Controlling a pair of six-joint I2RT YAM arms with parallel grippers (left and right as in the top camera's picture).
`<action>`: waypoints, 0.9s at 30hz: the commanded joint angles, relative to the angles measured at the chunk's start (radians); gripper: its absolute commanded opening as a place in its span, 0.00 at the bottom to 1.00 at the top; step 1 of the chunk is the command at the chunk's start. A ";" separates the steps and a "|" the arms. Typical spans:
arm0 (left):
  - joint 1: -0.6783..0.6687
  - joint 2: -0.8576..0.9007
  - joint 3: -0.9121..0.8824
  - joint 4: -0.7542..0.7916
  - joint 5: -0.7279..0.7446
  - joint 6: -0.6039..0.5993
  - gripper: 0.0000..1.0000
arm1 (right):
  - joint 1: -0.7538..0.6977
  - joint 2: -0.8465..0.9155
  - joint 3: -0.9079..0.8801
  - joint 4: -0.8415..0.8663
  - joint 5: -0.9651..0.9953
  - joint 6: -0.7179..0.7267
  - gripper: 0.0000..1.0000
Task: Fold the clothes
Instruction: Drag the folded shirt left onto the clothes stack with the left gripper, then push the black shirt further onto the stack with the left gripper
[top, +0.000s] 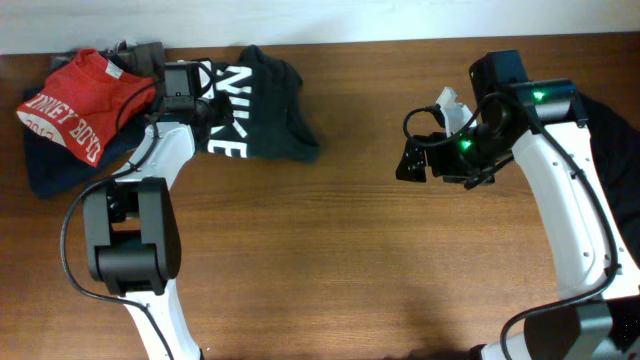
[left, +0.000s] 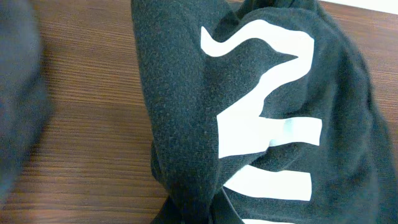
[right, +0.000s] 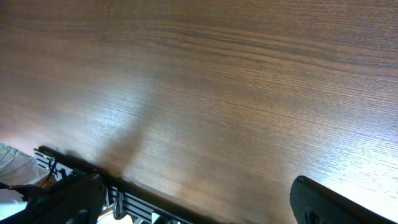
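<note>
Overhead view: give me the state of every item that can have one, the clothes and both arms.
Nike T-shirt, bunched up, not folded, pinched at one edge.
navy garment, crumpled, partly covered.
red garment, crumpled, lying on top of the navy garment.
left arm, jaws shut on the Nike T-shirt.
right arm, jaws open, holding nothing.

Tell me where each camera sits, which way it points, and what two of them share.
Overhead: fixed above the table, looking straight down; the left arm, right arm, a black shirt and a red shirt show.
Left wrist: on the left gripper, close up on the black shirt's white lettering; its dark fingertips show at the bottom.
Right wrist: on the right gripper, angled at the table; its dark fingers show at the bottom.
Shared: overhead and left wrist both see the black shirt.
</note>
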 joint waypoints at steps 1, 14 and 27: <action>0.012 0.017 0.045 0.010 -0.154 0.055 0.04 | -0.007 -0.012 -0.008 0.000 0.016 0.005 0.99; 0.022 0.017 0.203 -0.097 -0.243 0.094 0.04 | -0.007 -0.012 -0.008 -0.016 0.016 0.005 0.99; 0.073 0.016 0.255 -0.150 -0.286 0.112 0.03 | -0.007 -0.012 -0.008 -0.023 0.016 0.008 0.99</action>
